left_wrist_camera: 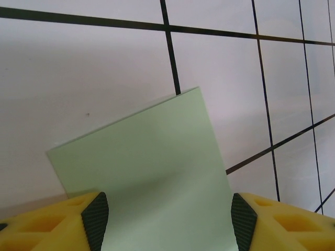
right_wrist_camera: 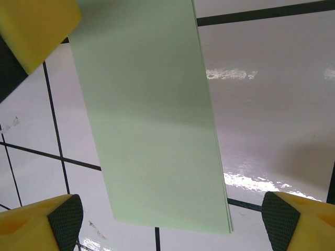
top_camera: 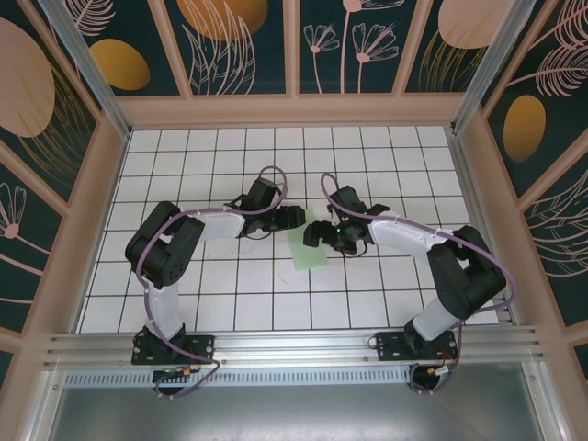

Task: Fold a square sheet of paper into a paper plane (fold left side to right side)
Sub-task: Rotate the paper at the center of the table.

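so the square sheet of paper (top_camera: 309,252) is lying folded into a narrow strip on the white grid table (top_camera: 184,276), roughly mid-table between the arms; left gripper (top_camera: 291,218) sits at its far left corner, jaws apart, paper flat between them; right gripper (top_camera: 318,233) is over the far right edge, spread wide open too

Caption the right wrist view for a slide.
Folded pale mint-green paper sheet on white gridded table, between yellow fingers of the open right gripper.
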Controlling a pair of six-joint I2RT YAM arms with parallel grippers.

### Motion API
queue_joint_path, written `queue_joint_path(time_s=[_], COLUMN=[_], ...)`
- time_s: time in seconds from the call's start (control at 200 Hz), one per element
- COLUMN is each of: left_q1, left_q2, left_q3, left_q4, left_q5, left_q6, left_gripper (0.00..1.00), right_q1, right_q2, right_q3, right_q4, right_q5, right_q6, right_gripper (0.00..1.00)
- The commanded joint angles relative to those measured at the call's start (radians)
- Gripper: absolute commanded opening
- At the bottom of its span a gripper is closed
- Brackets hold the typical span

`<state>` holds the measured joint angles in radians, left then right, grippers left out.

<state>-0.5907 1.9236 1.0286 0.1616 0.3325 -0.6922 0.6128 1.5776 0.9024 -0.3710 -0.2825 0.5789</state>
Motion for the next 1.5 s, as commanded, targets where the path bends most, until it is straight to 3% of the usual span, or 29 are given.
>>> queue_joint_path(time_s=[0.0,0.4,1.491], left_q1=[0.003,0.005,0.005], left_q2=[0.011,-0.015,-0.012], left_q3=[-0.004,-0.081,-0.089], left_q4=[0.008,0.024,0.03], left_q5=[-0.021,-0.047,-0.055], left_q6=[0.006,0.008,0.006], left_gripper=[0.67,0.67,0.67], right_q1=[-0.005,-0.041,0.001], right_q2=[0.014,0.026,0.086], right_q3=[-0.013,-0.04,0.013], right_q4=[-0.004,0.067,0.013], right_q5=[-0.016,-0.144,-0.098], right_q6=[-0.014,0.025,0.024], right_gripper=[0.91,0.88,0.81])
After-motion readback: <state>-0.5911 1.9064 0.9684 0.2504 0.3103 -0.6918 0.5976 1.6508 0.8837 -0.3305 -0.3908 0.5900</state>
